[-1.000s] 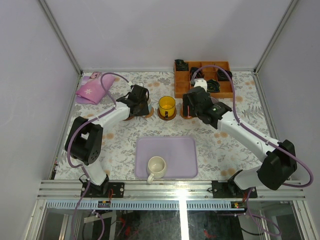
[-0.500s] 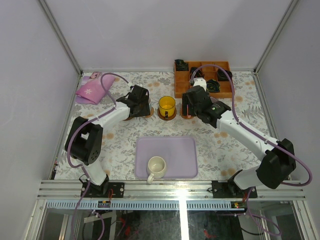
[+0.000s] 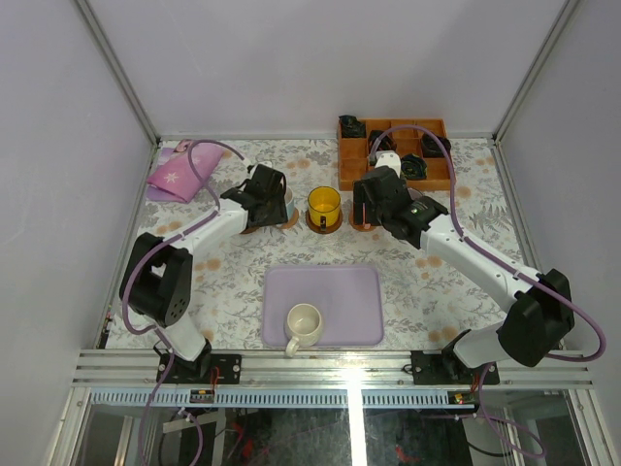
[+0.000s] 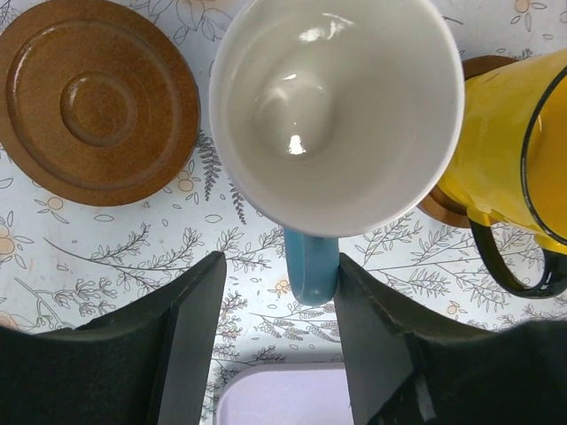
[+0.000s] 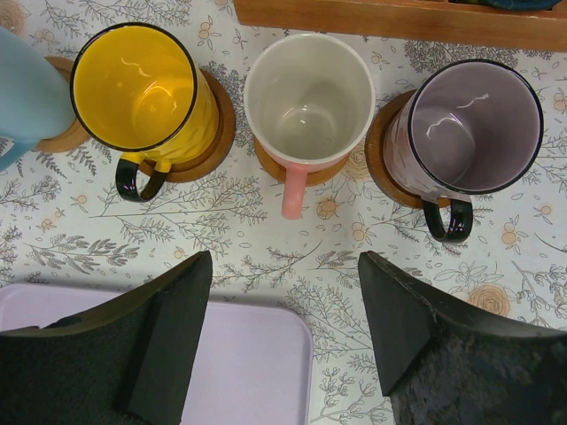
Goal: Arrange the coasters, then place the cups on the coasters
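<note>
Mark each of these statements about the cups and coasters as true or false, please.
1. The cream cup stands on the lavender tray. True.
2. The yellow cup also stands on that tray. False: it stands on a coaster.
3. A bare coaster lies beside the blue cup. True.
4. The right fingers clamp the handle of the pink cup. False: they stand open, clear of it.
5. The greyish-purple cup lies on its side. False: it stands upright on its own coaster.
</note>
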Available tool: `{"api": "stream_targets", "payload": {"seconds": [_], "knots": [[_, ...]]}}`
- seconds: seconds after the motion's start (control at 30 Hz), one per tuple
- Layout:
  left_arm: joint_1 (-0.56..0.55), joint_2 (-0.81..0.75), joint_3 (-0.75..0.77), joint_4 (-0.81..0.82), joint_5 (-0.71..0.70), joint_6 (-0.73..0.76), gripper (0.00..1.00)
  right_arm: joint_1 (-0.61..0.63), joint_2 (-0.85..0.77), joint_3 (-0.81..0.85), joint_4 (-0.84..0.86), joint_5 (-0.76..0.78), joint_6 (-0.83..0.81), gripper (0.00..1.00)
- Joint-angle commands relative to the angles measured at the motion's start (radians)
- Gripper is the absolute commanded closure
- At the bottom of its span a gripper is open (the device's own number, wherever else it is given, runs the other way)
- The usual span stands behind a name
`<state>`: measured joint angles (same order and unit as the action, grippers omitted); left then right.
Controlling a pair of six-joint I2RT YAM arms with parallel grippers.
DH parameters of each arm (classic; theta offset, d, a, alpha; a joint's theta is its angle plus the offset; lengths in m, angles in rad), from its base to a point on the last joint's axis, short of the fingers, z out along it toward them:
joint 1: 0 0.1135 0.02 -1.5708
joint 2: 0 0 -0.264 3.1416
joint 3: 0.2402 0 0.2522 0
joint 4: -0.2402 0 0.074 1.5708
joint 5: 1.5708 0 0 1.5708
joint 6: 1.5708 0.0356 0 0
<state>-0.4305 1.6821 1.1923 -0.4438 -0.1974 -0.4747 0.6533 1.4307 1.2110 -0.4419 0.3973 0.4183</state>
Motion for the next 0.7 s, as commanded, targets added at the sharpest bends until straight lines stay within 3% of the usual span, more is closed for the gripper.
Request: {"api": "stream_targets", "payload": {"seconds": [0.0, 0.3, 0.67], "knots": [[0.007, -0.027, -0.015, -0.035, -0.044, 0.002, 0.49, -0.006, -0.032, 0.014, 0.031, -0.018, 0.007, 0.26], [0.007, -0.052, -0.03, -0.054, -0.058, 0.002, 0.48, -0.006, -0.033, 0.012, 0.032, -0.02, 0.005, 0.26], [0.005, -0.153, -0.051, -0.058, 0.065, 0.009, 0.43, -0.006, -0.037, 0.006, 0.041, -0.02, 0.001, 0.26]]}}
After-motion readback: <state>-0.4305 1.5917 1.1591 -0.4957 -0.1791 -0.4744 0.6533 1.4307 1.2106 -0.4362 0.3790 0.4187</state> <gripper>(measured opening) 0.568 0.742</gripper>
